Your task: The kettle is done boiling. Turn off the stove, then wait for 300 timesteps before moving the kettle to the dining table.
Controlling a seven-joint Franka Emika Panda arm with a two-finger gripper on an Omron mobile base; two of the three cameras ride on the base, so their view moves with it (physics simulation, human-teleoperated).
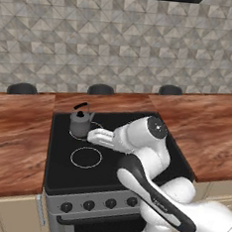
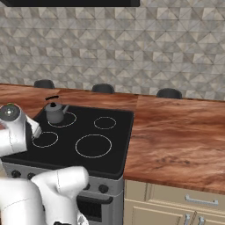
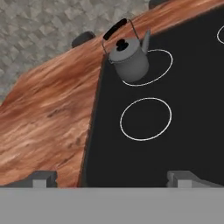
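Observation:
The small grey kettle (image 1: 80, 123) (image 2: 55, 112) (image 3: 129, 60) stands upright on the far left burner of the stove (image 1: 137, 122) (image 2: 114, 132) (image 3: 192, 109), its black handle arched over the lid. My gripper (image 1: 91, 134) (image 2: 37, 131) (image 3: 113, 179) hovers over the left side of the cooktop, well short of the kettle and pointing down at the stove. It is open, with nothing between the fingertips (image 3: 43, 178). The dining table's wood-grain top (image 1: 206, 126) (image 2: 176, 132) (image 3: 48, 109) flanks the stove on both sides.
Black knobs (image 1: 88, 205) (image 2: 103, 189) line the stove's grey front. Black stools (image 1: 101, 89) (image 2: 103, 88) (image 3: 83, 38) stand along the counter's far edge, before a tiled wall. Beige drawers (image 2: 176, 202) sit under the top. The near left burner ring (image 3: 145, 118) lies bare.

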